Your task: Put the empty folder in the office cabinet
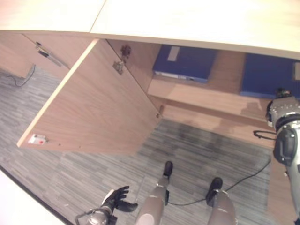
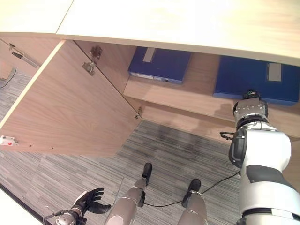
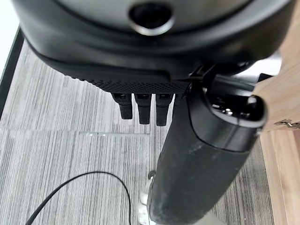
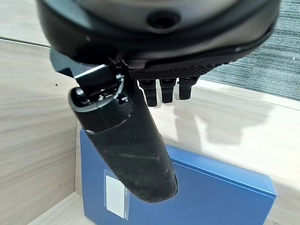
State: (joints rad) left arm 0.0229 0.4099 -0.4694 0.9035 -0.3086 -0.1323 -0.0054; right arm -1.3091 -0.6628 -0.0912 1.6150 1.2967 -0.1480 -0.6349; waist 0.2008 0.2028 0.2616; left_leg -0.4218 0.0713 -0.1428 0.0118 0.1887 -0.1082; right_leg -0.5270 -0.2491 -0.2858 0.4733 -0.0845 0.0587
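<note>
The right arm is reaching forward into the open office cabinet [image 2: 197, 101], its right hand [image 4: 154, 89] hanging just above the blue folder [image 2: 255, 79] on the right side of the shelf [image 2: 187, 96]. In the right wrist view its fingers [image 4: 161, 91] are lying straight and close together with the thumb stretched out over the folder, and nothing is being held. That folder is lying flat, its long axis running across the shelf and its labelled spine [image 4: 115, 194] facing the cabinet's side wall. A second blue folder [image 2: 161, 63] is lying flat further left on the same shelf, well apart. The cabinet door [image 2: 70, 108] is standing wide open to the left. The left hand [image 2: 89, 201] is hanging low over the grey carpet [image 2: 164, 145], fingers relaxed and slightly spread, empty.
</note>
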